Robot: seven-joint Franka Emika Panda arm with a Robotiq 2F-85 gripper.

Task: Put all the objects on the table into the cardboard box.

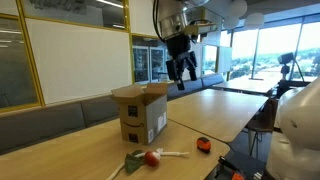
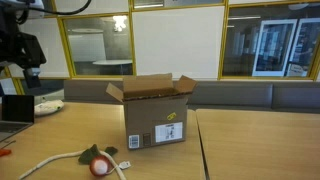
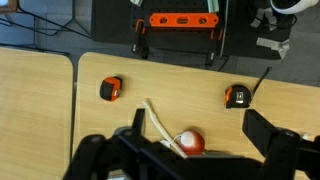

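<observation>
The cardboard box (image 1: 140,112) (image 2: 155,118) stands on the table (image 1: 215,112) with its top flaps open. In front of it lie a red ball (image 1: 152,158) (image 2: 99,167) (image 3: 191,142), a green stem (image 1: 132,163) and a long white piece (image 1: 172,154) (image 3: 155,120). In the wrist view, two orange-and-black gadgets (image 3: 111,88) (image 3: 238,96) rest on the wood, one at each side. My gripper (image 1: 181,70) (image 3: 197,130) hangs high above the table, to the right of the box in an exterior view. It is open and holds nothing.
A seam (image 3: 75,100) splits the tabletop into two slabs. Beyond the table edge stands an orange bar on a black frame (image 3: 180,19). A laptop (image 2: 14,108) sits at the table's left edge in an exterior view. A white robot body (image 1: 298,130) fills one side.
</observation>
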